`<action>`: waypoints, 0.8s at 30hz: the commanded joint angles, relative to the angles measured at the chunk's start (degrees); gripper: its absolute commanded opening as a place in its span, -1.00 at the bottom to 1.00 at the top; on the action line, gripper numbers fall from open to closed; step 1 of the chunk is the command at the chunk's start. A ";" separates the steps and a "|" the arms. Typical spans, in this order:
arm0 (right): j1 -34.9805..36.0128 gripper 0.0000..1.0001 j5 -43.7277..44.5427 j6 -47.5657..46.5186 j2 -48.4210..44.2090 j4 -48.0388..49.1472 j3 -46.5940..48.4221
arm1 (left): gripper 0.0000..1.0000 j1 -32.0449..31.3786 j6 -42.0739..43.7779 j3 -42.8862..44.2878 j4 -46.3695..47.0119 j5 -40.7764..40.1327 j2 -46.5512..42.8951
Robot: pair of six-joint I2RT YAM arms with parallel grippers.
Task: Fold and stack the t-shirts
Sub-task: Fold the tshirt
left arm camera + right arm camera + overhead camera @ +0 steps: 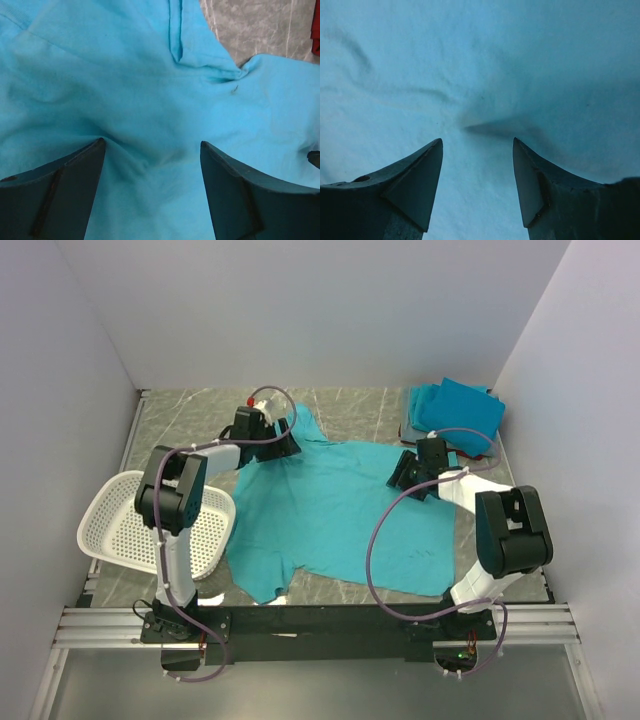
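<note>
Left end effector (152, 150): fingers spread wide, tips down at the cloth, nothing pinched. A soft ridge of fabric rises between them. Beneath it is the sleeve-and-shoulder area of the teal t-shirt (340, 520), at its far left corner.

Right end effector (477, 145): also spread, poised low over the same shirt near its far right edge, with a small crease lying between the tips. No grip seen.

The shirt lies open and mostly flat mid-table, with bare table (200, 405) showing beyond its far edge. A stack of folded t-shirts (455, 405) sits in the far right corner. White basket (120, 530) at the left, apart from the shirt.

Judgement: the step in hand is taking hold for a first fold. Next, both sets of fingers need to press in and close on a single layer, then lift together so the cloth carries over evenly.
</note>
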 commanded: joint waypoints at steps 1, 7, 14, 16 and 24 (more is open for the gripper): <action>-1.41 0.30 -0.37 0.36 1.32 -0.46 2.35 | 0.64 -0.08 -0.70 4.48 -0.83 2.09 3.43; -2.91 0.28 -4.15 0.18 3.25 0.51 3.75 | 0.64 -0.08 -0.70 10.82 -2.50 3.68 8.97; -4.75 0.28 -6.07 -0.34 5.71 -0.37 6.74 | 0.64 -0.96 0.27 22.49 -6.28 3.50 14.86; -5.37 0.28 -8.09 -0.70 5.63 0.33 6.92 | 0.65 -1.31 0.71 26.36 -7.94 3.77 16.79; -6.43 0.27 -5.47 -3.50 3.78 -2.56 9.47 | 0.70 -4.47 1.85 35.96 -11.38 0.08 18.57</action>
